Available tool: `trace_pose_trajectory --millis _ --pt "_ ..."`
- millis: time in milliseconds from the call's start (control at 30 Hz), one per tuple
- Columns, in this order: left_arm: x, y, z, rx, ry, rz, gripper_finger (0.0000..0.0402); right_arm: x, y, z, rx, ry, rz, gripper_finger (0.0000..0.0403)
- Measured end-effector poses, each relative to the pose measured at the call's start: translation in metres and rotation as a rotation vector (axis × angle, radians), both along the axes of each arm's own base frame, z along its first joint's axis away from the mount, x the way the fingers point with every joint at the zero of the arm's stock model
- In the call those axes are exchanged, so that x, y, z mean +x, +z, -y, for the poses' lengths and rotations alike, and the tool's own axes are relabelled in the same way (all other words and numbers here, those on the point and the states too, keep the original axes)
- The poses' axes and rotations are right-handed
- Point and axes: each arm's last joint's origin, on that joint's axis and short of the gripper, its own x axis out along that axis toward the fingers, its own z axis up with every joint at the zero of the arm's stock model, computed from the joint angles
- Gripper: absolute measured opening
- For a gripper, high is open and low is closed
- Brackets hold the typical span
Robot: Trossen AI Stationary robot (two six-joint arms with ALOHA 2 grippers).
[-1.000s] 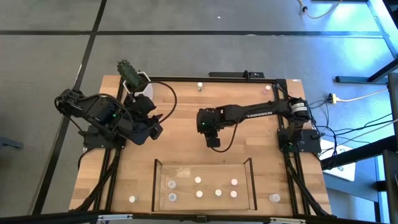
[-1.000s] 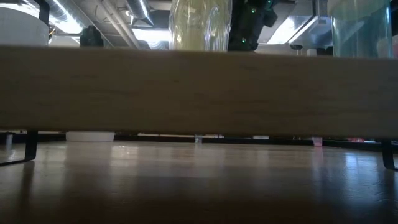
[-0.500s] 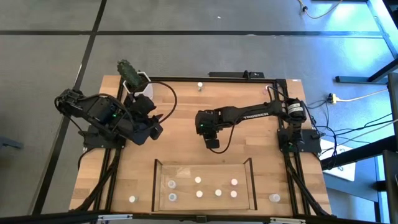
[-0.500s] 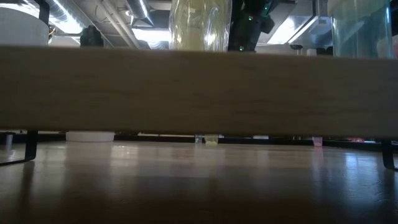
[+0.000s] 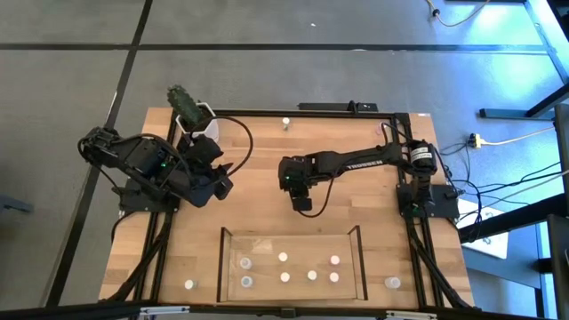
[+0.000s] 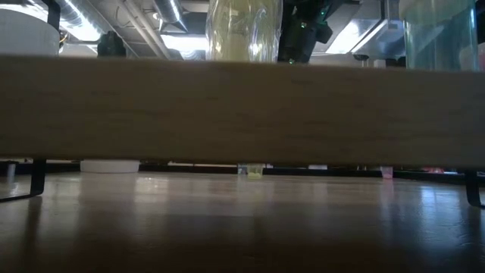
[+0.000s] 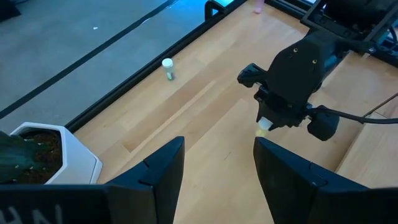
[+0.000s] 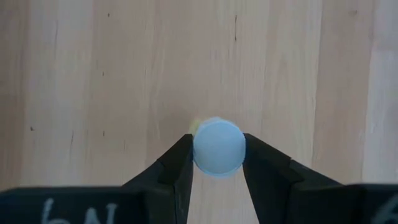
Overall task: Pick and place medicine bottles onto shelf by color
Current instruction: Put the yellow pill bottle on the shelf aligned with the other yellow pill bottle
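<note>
While the left gripper (image 7: 217,180) is parked open beside the cactus pot (image 5: 197,118) (far left corner), a bottle (image 8: 219,148) is pinched by the right gripper (image 8: 217,163) mid-table, with seven bottles seen in the shelf (image 5: 356,240) beyond.

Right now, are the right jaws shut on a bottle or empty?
Shut on a bottle: in the right wrist view the right gripper has both jaws pressed against its round pale cap.
</note>
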Motion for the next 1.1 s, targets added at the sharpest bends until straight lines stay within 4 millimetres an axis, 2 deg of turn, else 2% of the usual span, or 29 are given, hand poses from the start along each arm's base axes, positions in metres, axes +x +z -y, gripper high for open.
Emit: trace_pose_trajectory --millis 533,967,1100 --pt "0.0 0.0 0.0 0.0 -0.001 0.0 0.0186 0.003 -0.009 0.002 0.011 -0.03 -0.015 0.0131" --pt "0.0 0.0 0.0 0.0 -0.001 -0.001 0.0186 0.003 -0.01 0.002 0.01 -0.027 -0.017 0.0213" --pt "0.0 0.0 0.0 0.0 -0.001 -0.001 0.0186 0.003 -0.01 0.002 0.008 -0.022 -0.017 0.0227"
